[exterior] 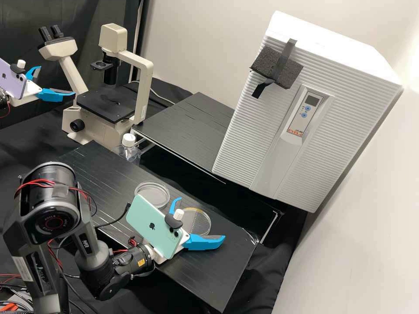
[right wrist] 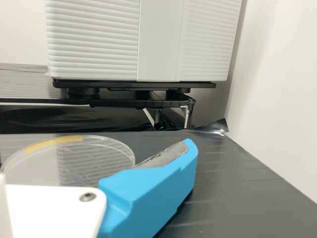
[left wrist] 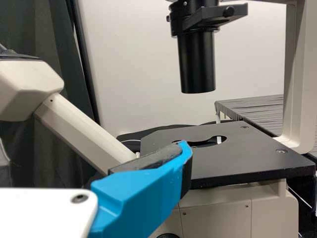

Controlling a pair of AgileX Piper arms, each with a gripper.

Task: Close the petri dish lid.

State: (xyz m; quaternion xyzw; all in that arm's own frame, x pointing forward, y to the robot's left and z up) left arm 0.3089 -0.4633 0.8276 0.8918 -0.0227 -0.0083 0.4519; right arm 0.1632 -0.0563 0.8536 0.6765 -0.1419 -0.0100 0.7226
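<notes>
Yellow-taped round clear-plastic dish (exterior: 200, 224), another dish (exterior: 157, 196) near it, your blue-fingered right claw (exterior: 201, 217) near it, left claw (exterior: 57, 80) well apart, both open

Small print (exterior: 295, 131) marks the white cabinet (exterior: 248, 139) and right arm (exterior: 48, 253), a logo (exterior: 152, 226) the green phone (exterior: 144, 213)

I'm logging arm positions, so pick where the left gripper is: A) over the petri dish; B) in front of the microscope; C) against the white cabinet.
B: in the left wrist view, the microscope stands beyond the left gripper's blue finger.
</notes>
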